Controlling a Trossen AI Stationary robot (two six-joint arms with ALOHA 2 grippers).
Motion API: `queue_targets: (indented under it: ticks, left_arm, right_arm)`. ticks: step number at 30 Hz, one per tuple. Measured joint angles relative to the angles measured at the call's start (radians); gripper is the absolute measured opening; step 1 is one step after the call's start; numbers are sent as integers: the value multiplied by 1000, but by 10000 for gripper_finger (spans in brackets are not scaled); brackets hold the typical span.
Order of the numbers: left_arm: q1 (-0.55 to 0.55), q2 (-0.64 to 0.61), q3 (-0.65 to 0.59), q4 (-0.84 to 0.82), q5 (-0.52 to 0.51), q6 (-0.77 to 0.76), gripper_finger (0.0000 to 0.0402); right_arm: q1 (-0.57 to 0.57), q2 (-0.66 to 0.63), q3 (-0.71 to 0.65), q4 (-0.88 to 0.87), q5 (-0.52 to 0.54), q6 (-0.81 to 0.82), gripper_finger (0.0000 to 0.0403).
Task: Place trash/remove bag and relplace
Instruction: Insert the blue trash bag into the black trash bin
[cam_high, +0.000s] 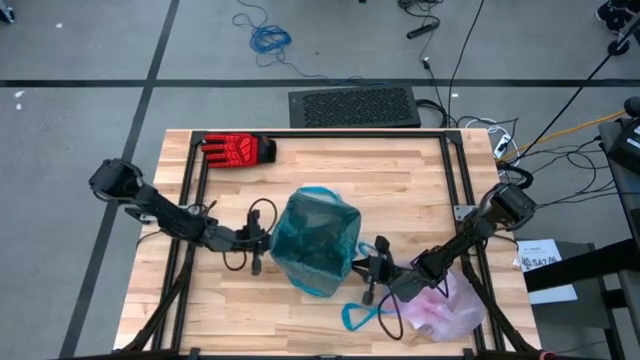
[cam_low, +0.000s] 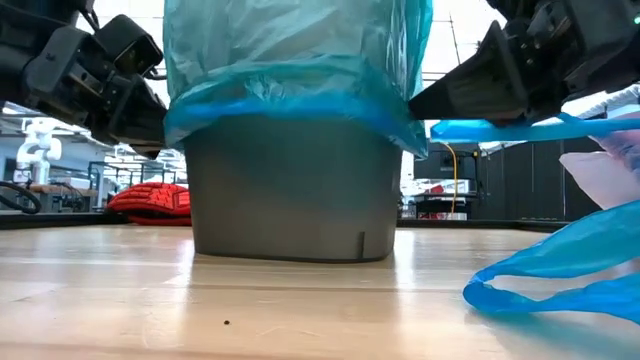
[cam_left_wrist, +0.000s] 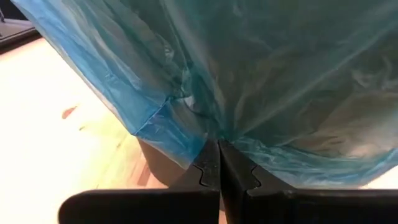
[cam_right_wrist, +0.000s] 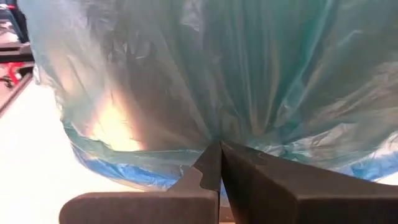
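A grey bin (cam_low: 290, 190) stands mid-table with the teal-green bag (cam_high: 318, 240) draped over its rim and down its walls (cam_low: 290, 60). My left gripper (cam_high: 258, 242) is shut on that bag at the bin's left side. My right gripper (cam_high: 370, 268) is shut on it at the bin's right side. The pale pink-white bag (cam_high: 445, 310) lies crumpled on the table near the right corner, and its blue drawstring loop (cam_high: 358, 316) trails on the wood (cam_low: 560, 285). No trash wads show. My left gripper (cam_left_wrist: 219, 144) pinches the teal bag's draped wall (cam_left_wrist: 208, 127) between its fingertips, just above the blue hem. It comes roughly level from the table's left. Creases in the film run toward the pinch. My right gripper (cam_right_wrist: 219, 144) pinches the teal bag's draped wall (cam_right_wrist: 214, 132) between its fingertips above the blue hem. It comes from the table's right and near side. The film gathers in folds at the pinch.
A red glove (cam_high: 238, 149) lies at the far left of the table (cam_low: 150, 200). A black frame rail (cam_high: 320, 133) runs along the table's edges. Bare wood lies in front of the bin (cam_high: 250, 310). A blue strip (cam_low: 520, 128) stretches to the right beside my right gripper.
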Motion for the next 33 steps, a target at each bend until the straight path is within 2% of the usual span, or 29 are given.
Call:
queue_targets:
  ticks: [7, 13, 16, 23, 29, 33]
  left_arm:
    - [0, 55, 0, 58, -12, 9, 0]
    - [-4, 39, -5, 30, -49, 28, 0]
    - [-6, 28, -14, 25, -56, 25, 0]
    - [-60, -51, -14, 28, -57, 81, 0]
    - [-94, -104, -15, -20, -57, 85, 0]
    - [-127, -128, -15, -80, -57, 49, 0]
  right_arm:
    - [-27, 0, 0, -54, -27, 29, 0]
    - [-25, 1, 0, -167, -47, 142, 0]
    - [-16, 1, 0, -162, -46, 146, 0]
    - [27, -53, 0, -126, -9, 92, 0]
    - [98, -86, 1, 53, -15, -139, 0]
    - [95, -84, 22, 83, 16, -191, 0]
